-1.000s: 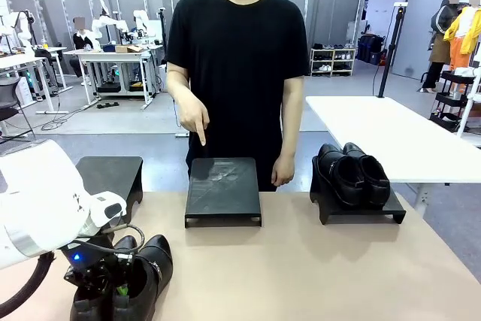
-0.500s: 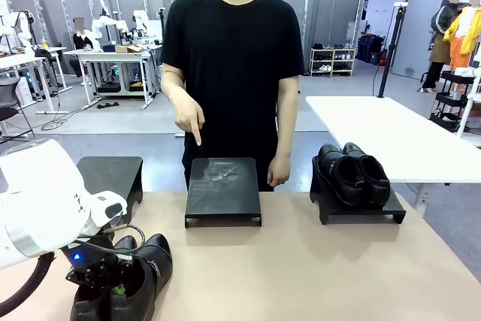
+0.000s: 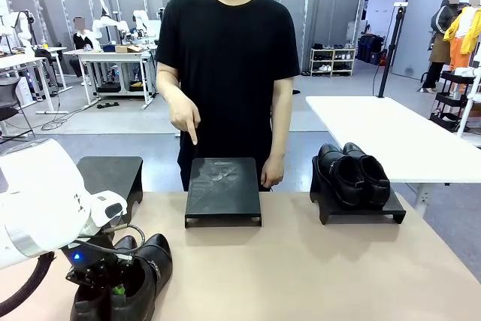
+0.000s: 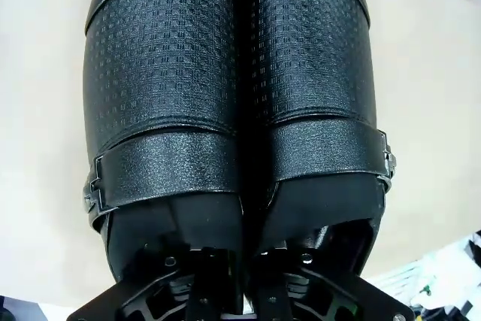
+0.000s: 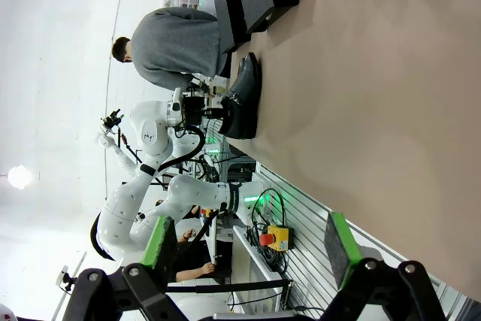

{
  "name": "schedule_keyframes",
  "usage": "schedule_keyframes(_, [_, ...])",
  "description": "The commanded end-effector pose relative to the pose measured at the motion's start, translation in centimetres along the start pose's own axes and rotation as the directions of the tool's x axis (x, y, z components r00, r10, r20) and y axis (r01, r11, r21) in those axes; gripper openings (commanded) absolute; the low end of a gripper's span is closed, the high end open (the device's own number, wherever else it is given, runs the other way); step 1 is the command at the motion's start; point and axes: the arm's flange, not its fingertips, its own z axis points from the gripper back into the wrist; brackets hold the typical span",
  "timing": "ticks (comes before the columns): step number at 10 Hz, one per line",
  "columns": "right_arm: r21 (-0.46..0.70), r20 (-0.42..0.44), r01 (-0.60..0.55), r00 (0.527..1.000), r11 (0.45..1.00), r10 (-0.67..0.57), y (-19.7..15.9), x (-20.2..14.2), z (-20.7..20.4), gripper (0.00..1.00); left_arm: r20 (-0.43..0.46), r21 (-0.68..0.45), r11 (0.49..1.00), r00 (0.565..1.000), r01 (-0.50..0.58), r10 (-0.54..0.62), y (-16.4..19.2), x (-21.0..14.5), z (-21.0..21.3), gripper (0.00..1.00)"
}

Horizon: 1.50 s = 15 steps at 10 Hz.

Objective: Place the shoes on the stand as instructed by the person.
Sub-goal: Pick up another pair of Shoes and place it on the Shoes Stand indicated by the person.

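Observation:
A pair of glossy black strap-and-buckle shoes (image 3: 143,280) stands at the table's near left corner. My left gripper (image 3: 113,285) is down in their openings, shut on the two inner walls pressed together. In the left wrist view the shoes (image 4: 161,73) lie side by side, with my left gripper (image 4: 244,285) reaching into them from below. A second pair of black shoes (image 3: 352,174) sits on the right stand (image 3: 391,216). The person (image 3: 225,58) points a finger (image 3: 192,137) down at the bare middle stand (image 3: 223,186). My right gripper (image 5: 248,257) hangs open above the table.
A bare black stand (image 3: 109,174) sits at the back left, just behind the left arm (image 3: 41,201). The tan table (image 3: 301,268) lies open between the stands and the near edge. A white table (image 3: 391,133) stands at the right beyond it.
My left gripper has closed on the shoes' inner walls. The person has shifted slightly to the picture's left, the pointing hand rising a little above the middle stand.

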Motion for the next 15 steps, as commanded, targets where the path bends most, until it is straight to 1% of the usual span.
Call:
schedule_keyframes(1, [-0.005, -0.007, 0.005, 1.0, 1.0, -0.005, 0.4, -0.2, 0.1, 1.0, 0.0, 0.001, 1.0, 1.0, -0.001, 0.001, 0.0, 0.0, 0.0, 0.0])
schedule_keyframes(2, [-0.005, -0.007, 0.005, 1.0, 1.0, -0.005, 0.4, -0.2, 0.1, 1.0, 0.0, 0.0, 1.0, 1.0, 0.0, 0.0, 0.0, 0.0, 0.0, 0.08])
schedule_keyframes(3, [-0.005, -0.007, 0.005, 1.0, 1.0, -0.005, 0.4, -0.2, 0.1, 1.0, 0.063, -0.054, 0.997, 0.997, 0.05, -0.046, -0.5, -0.3, 1.8, 0.08])
schedule_keyframes(4, [-0.005, -0.007, 0.005, 1.0, 1.0, -0.005, 0.4, -0.2, 0.1, 1.0, 0.093, -0.094, 0.994, 0.994, 0.06, -0.052, -0.8, -0.3, 4.0, 0.08])
schedule_keyframes(5, [-0.005, -0.007, 0.005, 1.0, 1.0, -0.005, 0.4, -0.2, 0.1, 1.0, 0.104, -0.104, 0.992, 0.993, 0.071, -0.061, -1.1, -0.2, 5.5, 0.08])
schedule_keyframes(7, [-0.005, -0.007, 0.005, 1.0, 1.0, -0.005, 0.4, -0.2, 0.1, 1.0, 0.117, -0.117, 0.988, 0.99, 0.096, -0.082, -1.4, 0.2, 6.9, 0.08])
schedule_keyframes(9, [-0.005, -0.007, 0.005, 1.0, 1.0, -0.005, 0.4, -0.2, 0.1, 1.0, 0.129, -0.105, 0.988, 0.987, 0.11, -0.096, -2.3, 0.7, 8.2, 0.08])
schedule_keyframes(10, [-0.005, -0.007, 0.005, 1.0, 1.0, -0.005, 0.4, -0.2, 0.1, 1.0, 0.147, -0.095, 0.986, 0.981, 0.138, -0.123, -3.1, 1.2, 9.1, 0.08])
schedule_keyframes(12, [-0.005, -0.007, 0.005, 1.0, 1.0, -0.005, 0.4, -0.2, 0.1, 1.0, 0.189, -0.063, 0.983, 0.969, 0.172, -0.158, -5.7, 2.6, 11.2, 0.08])
schedule_keyframes(15, [-0.005, -0.007, 0.005, 1.0, 1.0, -0.005, 0.4, -0.2, 0.1, 1.0, 0.2, -0.025, 0.985, 0.967, 0.169, -0.161, -9.7, 4.7, 13.0, 0.08])
